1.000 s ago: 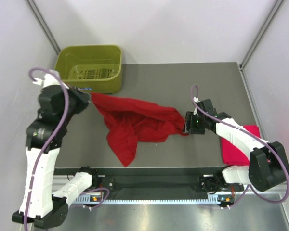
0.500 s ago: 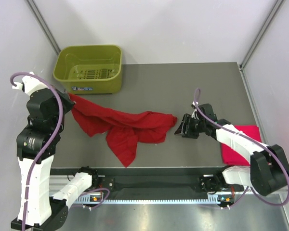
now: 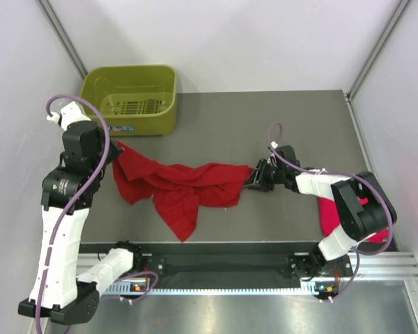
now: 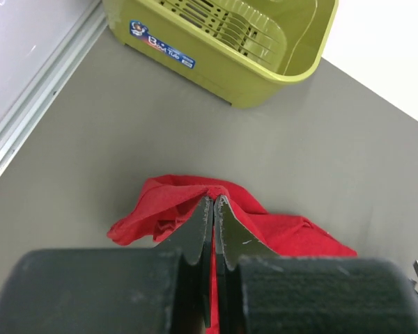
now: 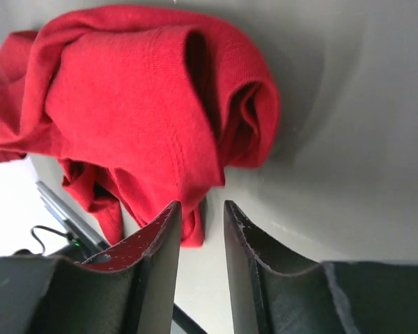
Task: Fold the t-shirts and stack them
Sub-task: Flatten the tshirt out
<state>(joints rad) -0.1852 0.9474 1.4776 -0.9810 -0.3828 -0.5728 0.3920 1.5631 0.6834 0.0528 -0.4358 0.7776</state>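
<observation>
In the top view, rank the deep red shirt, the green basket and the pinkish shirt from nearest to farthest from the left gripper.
1. deep red shirt, centre-left, clamped in the left gripper.
2. green basket, back left corner.
3. pinkish shirt, near right edge.

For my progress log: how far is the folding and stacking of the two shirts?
Seemingly done: the brighter pinkish red cloth shirt lies compact at the far right. In hand: the left gripper is shut on the crumpled deep red cloth shirt; the right gripper is open at its other end. Left: folding it, then stacking.
</observation>
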